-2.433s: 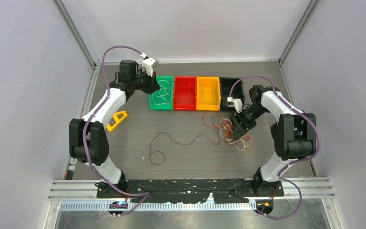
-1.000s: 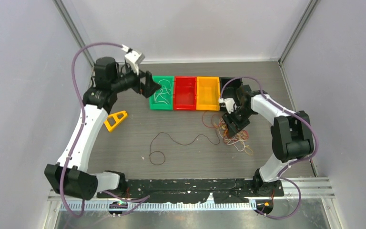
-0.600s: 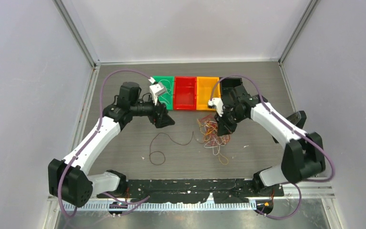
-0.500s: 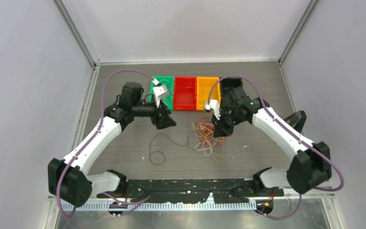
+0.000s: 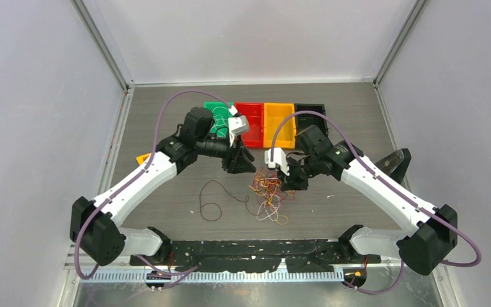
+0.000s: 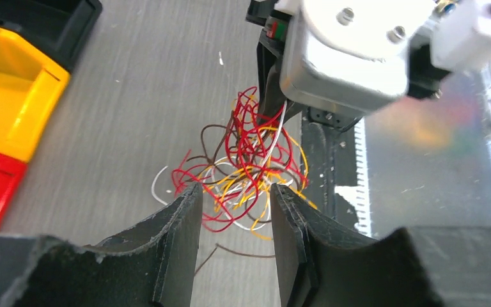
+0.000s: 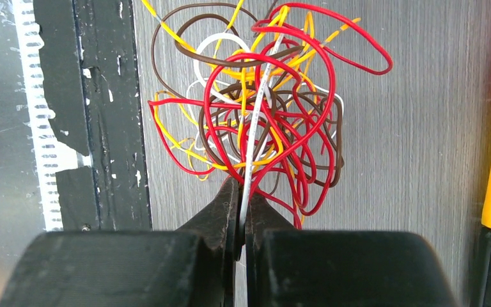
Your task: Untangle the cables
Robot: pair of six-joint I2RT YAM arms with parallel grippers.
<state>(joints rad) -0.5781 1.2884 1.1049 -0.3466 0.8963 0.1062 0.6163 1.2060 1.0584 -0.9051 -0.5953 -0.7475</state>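
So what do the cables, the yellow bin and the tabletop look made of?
The cables: thin wire in smooth, slightly glossy coloured plastic insulation, judging by springy loops. The yellow bin: moulded plastic, glossy, with rounded rim. The tabletop: matte grey wood-grain, probably laminate; streaked grain shows, real wood can't be excluded.

L arm: mine, reaching fwd & inward toward centre, wrist angled down.
L fingers: my left gripper (image 6: 233, 192) parted, clear gap btwn the tips.
R arm: stretched fwd & inward from base, wrist tipped down.
R fingers: my right gripper (image 7: 241, 192) pressed together, whitish strand of the cables (image 7: 259, 115) nipped btwn the tips.
Spacing: both grippers face each other, near, not touching.
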